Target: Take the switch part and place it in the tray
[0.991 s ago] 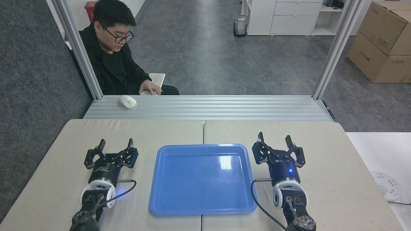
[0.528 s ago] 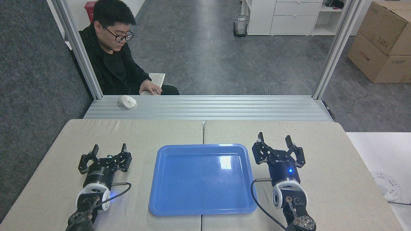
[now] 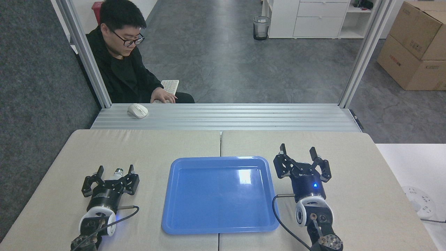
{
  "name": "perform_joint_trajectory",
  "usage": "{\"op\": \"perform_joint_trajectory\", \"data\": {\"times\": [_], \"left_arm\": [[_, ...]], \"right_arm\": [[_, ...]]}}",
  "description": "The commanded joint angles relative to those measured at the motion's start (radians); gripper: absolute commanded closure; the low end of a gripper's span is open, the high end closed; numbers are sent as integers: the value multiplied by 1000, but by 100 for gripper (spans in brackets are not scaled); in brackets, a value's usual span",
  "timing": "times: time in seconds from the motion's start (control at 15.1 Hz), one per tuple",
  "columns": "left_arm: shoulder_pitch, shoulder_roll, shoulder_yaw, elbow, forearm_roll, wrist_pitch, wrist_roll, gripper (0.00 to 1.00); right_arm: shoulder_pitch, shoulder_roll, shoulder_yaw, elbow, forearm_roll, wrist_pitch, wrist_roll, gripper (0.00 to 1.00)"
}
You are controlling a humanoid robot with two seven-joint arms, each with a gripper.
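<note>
Our left hand [image 3: 115,169] sits over the left half of the table [image 3: 174,143], near its front-left corner, with its two fingers [image 3: 100,170] spread apart. Between those fingers lies the switch part [image 3: 117,172], only its round silvery cap and a bit of white showing past the hand's body; we cannot tell whether the fingers touch it, and they are not clamped on it. Just to the right, at the middle of the table and nearer its front edge, lies the tray [image 3: 166,209], blue and glossy, with nothing in it. The switch part is outside the tray, beside its left rim. Right of the tray, close to its far-right corner, our right hand [image 3: 297,152] holds its fingers apart with nothing between them. Beyond the table's far edge a white mouse [image 3: 137,110] rests on a ribbed metal ledge [image 3: 244,116], and a person [image 3: 122,59] sits behind it.
</note>
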Motion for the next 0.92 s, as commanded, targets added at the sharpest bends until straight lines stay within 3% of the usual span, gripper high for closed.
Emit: {"op": "perform_joint_trajectory", "data": {"times": [0.0,0.53,0.86], "left_arm": [[19,16,-6,68,-8,1,4,1],[50,16,-8,89,-10,1,58,4],[71,16,-56,85,-14,-12,93,19]], "right_arm": [[0,0,0,1,0,0,0,0],[0,0,0,1,0,0,0,0],[0,0,0,-1,0,0,0,0]]}}
